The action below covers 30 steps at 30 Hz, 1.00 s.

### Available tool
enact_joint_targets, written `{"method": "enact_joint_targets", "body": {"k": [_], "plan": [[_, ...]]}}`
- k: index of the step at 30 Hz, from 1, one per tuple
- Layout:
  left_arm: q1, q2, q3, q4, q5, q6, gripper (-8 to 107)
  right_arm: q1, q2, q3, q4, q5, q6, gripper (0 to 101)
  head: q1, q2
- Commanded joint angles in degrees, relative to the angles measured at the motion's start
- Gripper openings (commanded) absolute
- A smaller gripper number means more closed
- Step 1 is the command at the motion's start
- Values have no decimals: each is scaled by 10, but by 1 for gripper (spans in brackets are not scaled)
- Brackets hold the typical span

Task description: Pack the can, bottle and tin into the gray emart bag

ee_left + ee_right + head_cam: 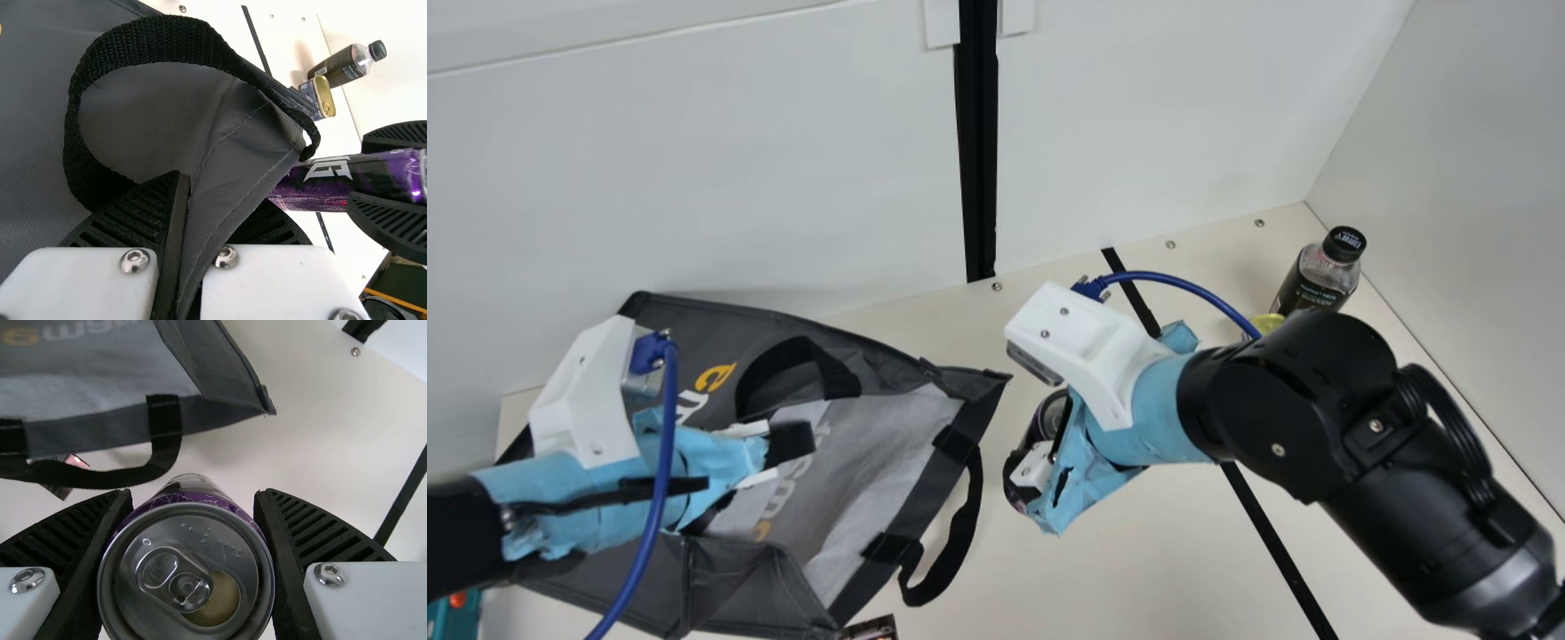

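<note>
Purple can (187, 570): held in the right gripper, just right of the bag at mid-table, its pull-tab end facing back toward the right wrist and its base pointing away from it.
Can's long axis: along the length of the gripping fingers, not across them; whether its base touches the table cannot be told.
Right gripper (1042, 455): fingers parted by the can's width, one pressed to each side of its round wall, near the lid.
Left gripper (793, 440): closed nearly together over the gray emart bag, a thin fold of dark fabric pinched between its ribbed fingers.
Gray emart bag (889, 444): spread across the left of the table, its black-hemmed edge turned to the right, toward the can.
Black handle (963, 533): looped out to the right from that hem.
Bottle (1316, 280): upright at the far right, long axis vertical, black cap on top.
Tin (323, 98): standing close beside the bottle, yellow lid up.
Small dark box (871, 628): near side, by the bag's near corner.
</note>
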Motion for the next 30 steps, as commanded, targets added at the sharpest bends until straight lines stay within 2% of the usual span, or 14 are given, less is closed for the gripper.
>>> {"method": "enact_joint_targets", "body": {"k": [1, 12, 30], "plan": [[0, 0, 0, 0, 0, 0, 10, -1, -3, 1, 8, -9, -1, 0, -13, 0], [0, 0, 0, 0, 0, 0, 10, -6, -27, 12, 52, -52, -19, 0, -13, 0], [0, 0, 0, 0, 0, 0, 10, 7, -42, 48, 111, -145, -68, 0, -13, 0]]}}
